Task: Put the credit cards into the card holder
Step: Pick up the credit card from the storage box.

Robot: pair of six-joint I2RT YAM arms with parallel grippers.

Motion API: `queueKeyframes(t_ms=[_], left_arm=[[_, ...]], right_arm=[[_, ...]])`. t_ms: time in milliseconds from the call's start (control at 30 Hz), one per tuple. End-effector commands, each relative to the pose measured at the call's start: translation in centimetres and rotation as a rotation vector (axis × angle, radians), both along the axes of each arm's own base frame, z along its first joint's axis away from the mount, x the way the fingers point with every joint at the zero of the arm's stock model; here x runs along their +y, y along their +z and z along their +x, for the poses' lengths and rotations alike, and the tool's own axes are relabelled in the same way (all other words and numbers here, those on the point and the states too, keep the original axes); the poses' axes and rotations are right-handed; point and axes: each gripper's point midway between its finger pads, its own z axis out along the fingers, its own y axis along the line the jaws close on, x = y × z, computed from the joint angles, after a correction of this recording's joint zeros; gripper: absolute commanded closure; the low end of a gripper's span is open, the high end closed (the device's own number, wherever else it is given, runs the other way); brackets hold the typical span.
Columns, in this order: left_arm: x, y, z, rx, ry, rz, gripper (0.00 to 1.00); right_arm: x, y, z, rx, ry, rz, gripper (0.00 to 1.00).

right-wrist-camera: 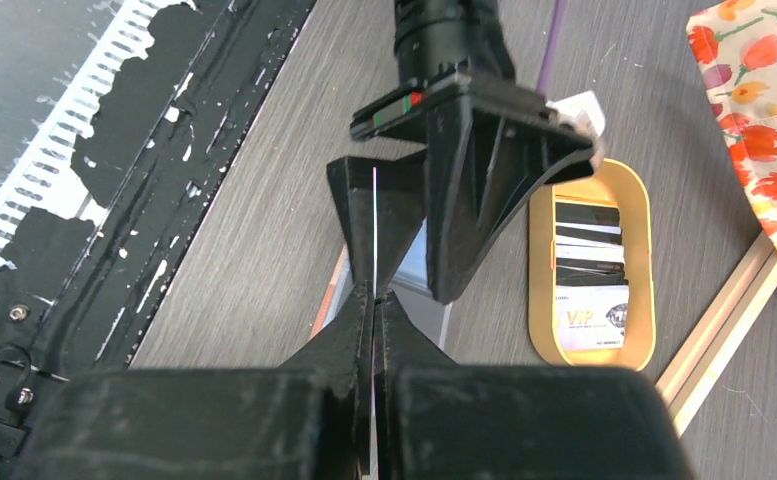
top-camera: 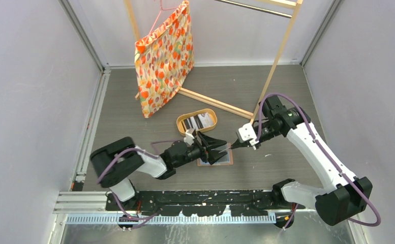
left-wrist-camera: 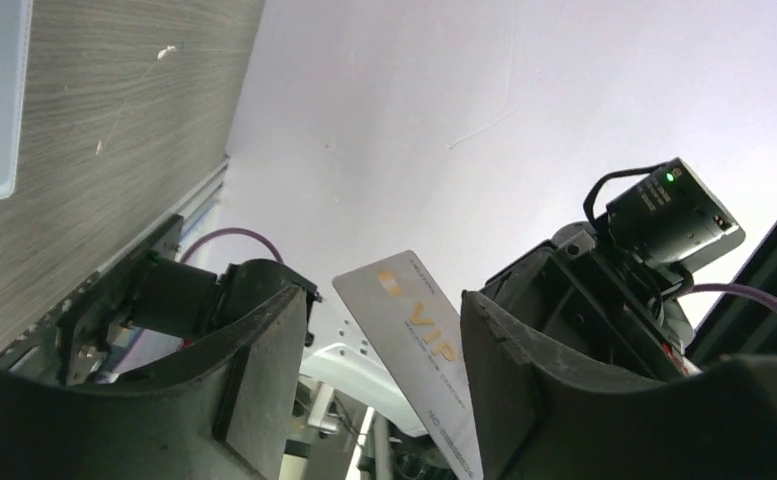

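The card holder (top-camera: 228, 159) lies open on the table, its light-blue pocket (right-wrist-camera: 416, 262) below both grippers. My right gripper (right-wrist-camera: 374, 296) is shut on a grey VIP credit card (left-wrist-camera: 419, 340), seen edge-on in the right wrist view (right-wrist-camera: 375, 225). It holds the card well above the holder. My left gripper (top-camera: 220, 147) is open, and its two fingers (left-wrist-camera: 254, 380) stand on either side of the card. The card leans close to the right-hand finger; I cannot tell if they touch. Several more credit cards (right-wrist-camera: 589, 270) lie in the oval tray (top-camera: 180, 122).
The oval wooden tray (right-wrist-camera: 539, 260) sits just behind the holder. A flowered cloth bag (top-camera: 164, 56) hangs from a wooden rack (top-camera: 279, 51) at the back. Grey walls close in both sides.
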Motion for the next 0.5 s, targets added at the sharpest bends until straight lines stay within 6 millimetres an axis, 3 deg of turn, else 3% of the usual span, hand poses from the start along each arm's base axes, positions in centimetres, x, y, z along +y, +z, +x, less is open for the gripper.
queueKeyframes(t_ms=[0, 67, 300, 400, 467], left_arm=[[-1.6, 3.9, -0.9, 0.036, -0.072, -0.248, 0.44], [-2.6, 3.7, -1.2, 0.04, -0.095, -0.248, 0.44], [-1.9, 4.3, -1.0, 0.03, -0.07, -0.259, 0.46], [-1.6, 3.7, -1.1, 0.044, -0.062, -0.245, 0.53], [-1.5, 3.6, -1.1, 0.045, -0.057, -0.243, 0.68]], right_arm=[[0.0, 0.2, 0.3, -0.064, 0.011, 0.015, 0.99], [0.0, -0.7, 0.1, -0.071, 0.031, 0.005, 0.99], [-0.3, -1.7, 0.0, -0.098, 0.054, -0.023, 0.99], [-0.4, -1.8, -0.3, -0.099, 0.069, -0.022, 0.99], [-0.4, -1.8, -0.7, -0.097, 0.086, -0.016, 0.99]])
